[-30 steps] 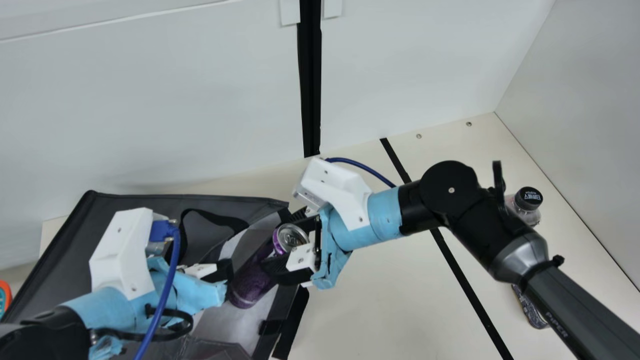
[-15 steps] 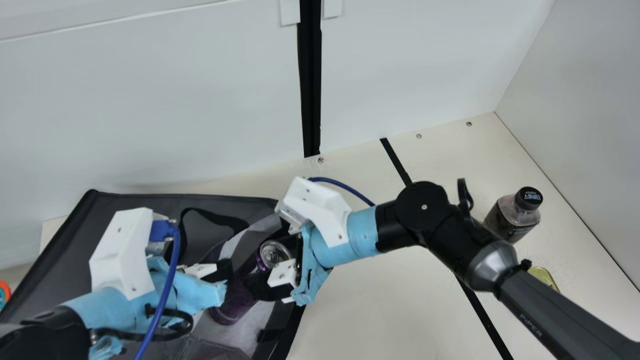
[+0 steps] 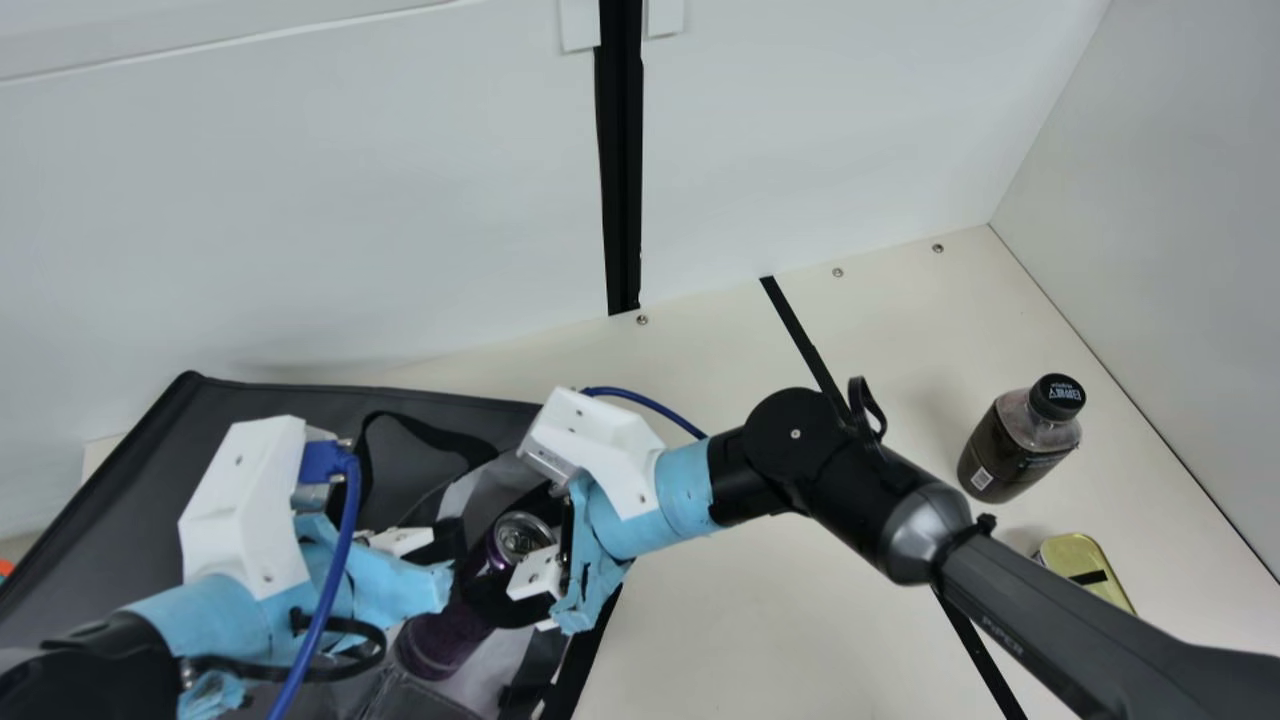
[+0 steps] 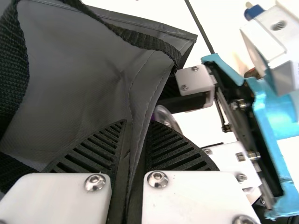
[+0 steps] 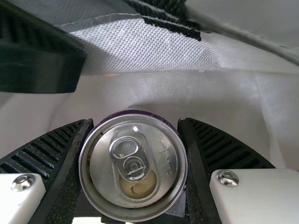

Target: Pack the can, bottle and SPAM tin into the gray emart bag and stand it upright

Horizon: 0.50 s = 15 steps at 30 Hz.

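Within the mouth of the gray fabric emart bag (image 3: 290, 420), the purple metal can (image 3: 440, 637) sits tilted, clamped between the fingers of the black right gripper (image 5: 135, 123). The black left gripper (image 4: 136, 125) has its fingers pinched on the bag's edge. Packing seems at its first item, with release still due. Left over: the dark, black-capped plastic bottle (image 3: 1015, 450) and gold-coloured metal SPAM tin (image 3: 1085, 565) on the cream worktop (image 3: 720, 640), then standing the bag upright.

can lid (image 5: 106, 163): glossy metal | bag (image 4: 74, 70): matt cloth | strap (image 4: 14, 60): rough woven cloth
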Each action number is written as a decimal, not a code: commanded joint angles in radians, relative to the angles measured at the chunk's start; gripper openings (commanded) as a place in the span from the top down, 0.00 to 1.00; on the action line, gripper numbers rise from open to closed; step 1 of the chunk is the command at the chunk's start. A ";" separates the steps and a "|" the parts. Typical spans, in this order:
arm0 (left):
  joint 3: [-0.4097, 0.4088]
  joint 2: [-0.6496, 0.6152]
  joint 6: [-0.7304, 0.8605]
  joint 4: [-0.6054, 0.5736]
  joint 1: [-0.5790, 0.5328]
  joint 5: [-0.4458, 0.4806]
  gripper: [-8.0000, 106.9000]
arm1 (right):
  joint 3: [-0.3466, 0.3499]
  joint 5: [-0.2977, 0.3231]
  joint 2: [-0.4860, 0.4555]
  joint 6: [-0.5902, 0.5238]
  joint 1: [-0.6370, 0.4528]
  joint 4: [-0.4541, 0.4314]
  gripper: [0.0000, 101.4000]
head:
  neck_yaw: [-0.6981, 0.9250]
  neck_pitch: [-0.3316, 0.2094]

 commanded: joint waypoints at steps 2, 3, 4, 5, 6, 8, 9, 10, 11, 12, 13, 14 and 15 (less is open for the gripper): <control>0.000 0.000 0.000 0.000 0.000 0.000 1.00 | -0.012 -0.021 0.016 0.000 0.012 0.007 1.00 | -0.001 -0.023; 0.000 0.000 0.000 0.000 0.000 0.000 1.00 | -0.016 -0.028 0.021 0.001 0.015 0.009 1.00 | -0.001 -0.023; 0.000 0.000 0.000 0.000 0.000 0.000 1.00 | -0.021 -0.034 0.026 0.001 0.018 0.011 1.00 | -0.001 -0.023; 0.000 0.000 0.000 0.000 0.000 0.000 1.00 | -0.026 -0.041 0.031 0.002 0.021 0.012 1.00 | -0.001 -0.023; 0.000 0.000 0.000 0.000 0.000 0.000 1.00 | -0.032 -0.047 0.036 0.002 0.023 0.014 1.00 | -0.001 -0.023; 0.000 0.000 0.000 0.000 0.000 0.000 1.00 | -0.042 -0.058 0.044 0.004 0.027 0.016 1.00 | -0.001 -0.023; 0.000 0.000 0.000 0.000 0.000 0.000 1.00 | -0.048 -0.065 0.049 0.004 0.028 0.018 1.00 | -0.001 -0.023; 0.000 0.000 0.000 0.000 0.000 0.000 1.00 | -0.053 -0.071 0.053 0.004 0.029 0.019 1.00 | -0.001 -0.023; 0.000 0.000 0.000 0.000 0.000 0.000 1.00 | -0.058 -0.076 0.056 0.005 0.029 0.020 1.00 | -0.001 -0.023; 0.000 0.000 0.000 0.000 0.000 0.000 1.00 | -0.063 -0.085 0.060 0.004 0.030 0.021 1.00 | -0.001 -0.023; 0.000 0.000 0.000 0.000 0.000 0.000 1.00 | -0.067 -0.094 0.064 0.002 0.032 0.022 1.00 | -0.001 -0.023; 0.000 0.000 0.000 0.000 0.000 0.000 1.00 | -0.071 -0.102 0.067 0.001 0.033 0.023 1.00 | -0.001 -0.023; 0.000 0.000 0.000 0.000 0.000 0.000 1.00 | -0.074 -0.113 0.071 0.000 0.035 0.023 1.00 | -0.001 -0.023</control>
